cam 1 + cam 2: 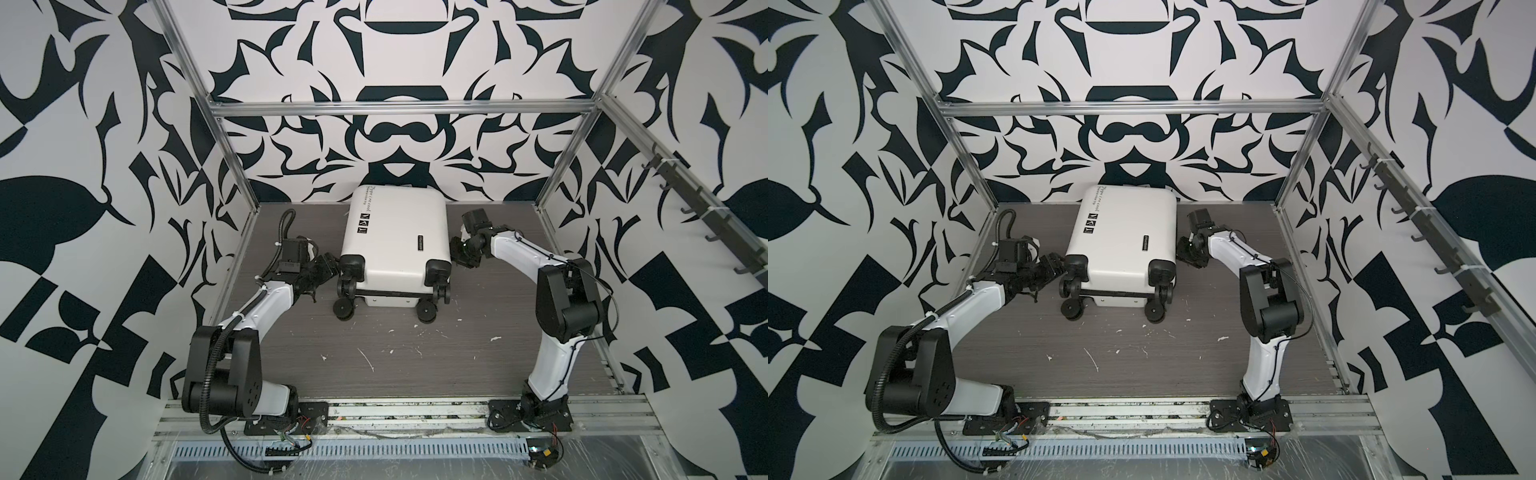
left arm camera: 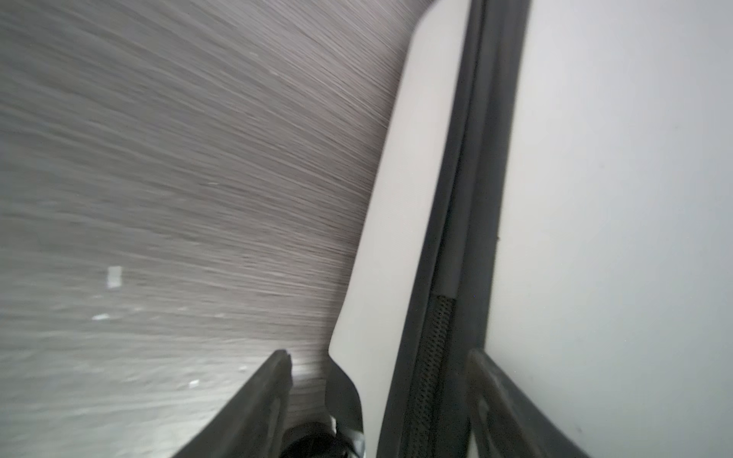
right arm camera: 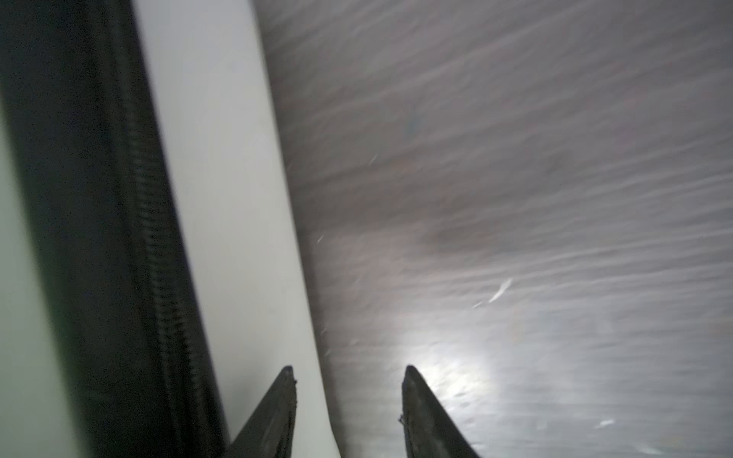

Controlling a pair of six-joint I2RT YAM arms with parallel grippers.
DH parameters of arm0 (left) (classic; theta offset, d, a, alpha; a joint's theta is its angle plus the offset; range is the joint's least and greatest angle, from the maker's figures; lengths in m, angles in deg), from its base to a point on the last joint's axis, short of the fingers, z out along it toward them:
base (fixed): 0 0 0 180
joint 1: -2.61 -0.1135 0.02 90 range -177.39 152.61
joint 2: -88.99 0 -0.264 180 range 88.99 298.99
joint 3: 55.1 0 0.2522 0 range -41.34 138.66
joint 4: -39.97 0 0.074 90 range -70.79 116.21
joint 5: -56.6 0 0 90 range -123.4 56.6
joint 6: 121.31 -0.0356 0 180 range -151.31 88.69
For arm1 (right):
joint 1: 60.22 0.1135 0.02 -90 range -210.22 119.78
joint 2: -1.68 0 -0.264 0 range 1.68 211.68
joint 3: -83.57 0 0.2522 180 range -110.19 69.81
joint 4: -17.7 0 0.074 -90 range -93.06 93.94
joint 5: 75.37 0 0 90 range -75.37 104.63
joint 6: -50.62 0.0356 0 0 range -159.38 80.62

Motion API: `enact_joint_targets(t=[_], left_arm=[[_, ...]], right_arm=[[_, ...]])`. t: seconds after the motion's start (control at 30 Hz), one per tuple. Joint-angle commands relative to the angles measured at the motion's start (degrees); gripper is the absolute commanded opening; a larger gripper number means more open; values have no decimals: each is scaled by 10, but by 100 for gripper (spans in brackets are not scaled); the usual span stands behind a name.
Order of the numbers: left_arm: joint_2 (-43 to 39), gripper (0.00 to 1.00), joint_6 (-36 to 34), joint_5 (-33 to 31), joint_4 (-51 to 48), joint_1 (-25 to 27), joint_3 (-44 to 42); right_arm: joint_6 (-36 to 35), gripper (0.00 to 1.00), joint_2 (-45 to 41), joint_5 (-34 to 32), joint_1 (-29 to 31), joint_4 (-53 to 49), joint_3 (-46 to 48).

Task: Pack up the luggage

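The near bench (image 1: 374, 365) lies open and roomy. Farther in, the left fingers (image 2: 265, 400) stand apart astride the zipper seam of the one closed luggage (image 1: 395, 232), not clamped. The right fingers (image 3: 420, 420) stand apart at its opposite side edge. Its four wheels (image 1: 344, 309) face nearward, its top end at the back wall (image 1: 395, 137).

- Grey wood-grain desk (image 1: 395, 365): lies beneath the left tool (image 1: 330, 266) and the right tool (image 1: 459, 249); blurred in both wrist views.
- White flecks and scuffs (image 1: 365, 359): scattered on the desk, on the camera side of both tools.
- Black-and-white leaf-patterned wall panels (image 1: 399, 137): behind both tools and on each tool's outer side.
- Silver aluminium frame bar (image 1: 399, 109): runs crosswise, above and behind both tools.
- Black rail of hooks (image 1: 702, 208): on the side wall, well apart from the right tool, higher.
- Grey slotted cable duct (image 1: 353, 451): along the near edge, well apart from both tools.
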Motion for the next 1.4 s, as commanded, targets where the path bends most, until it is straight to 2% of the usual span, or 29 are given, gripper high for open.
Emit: enact_joint_targets(t=[0.0,0.23,0.37,0.6,0.67,0.77,0.93,1.0,1.13,1.37], left_arm=[[38,71,11,82,22,63,12],[128,73,47,102,81,140,79],[150,74,53,88,72,152,118],[38,84,-6,-33,-24,147,88],[0,91,-17,-60,-36,142,64],[-37,92,-21,-67,-36,122,25],[-13,86,-8,-49,-1,93,-14],[17,76,-4,-38,13,92,-8],[79,69,8,-19,42,93,8],[139,66,-7,-20,50,140,41]], right_arm=[[-17,46,3,30,11,-8,-45],[-56,47,52,42,-25,-73,-134],[-73,47,69,24,-42,-118,-175],[-77,52,-15,8,-108,-113,-120],[-78,53,-48,8,-121,-109,-98],[-82,54,-97,5,-126,-103,-63],[-81,54,-162,-2,-126,-84,-1],[-81,53,-164,-1,-126,-86,11],[-81,50,-157,-2,-126,-91,35],[-81,47,-113,23,-113,-67,48]])
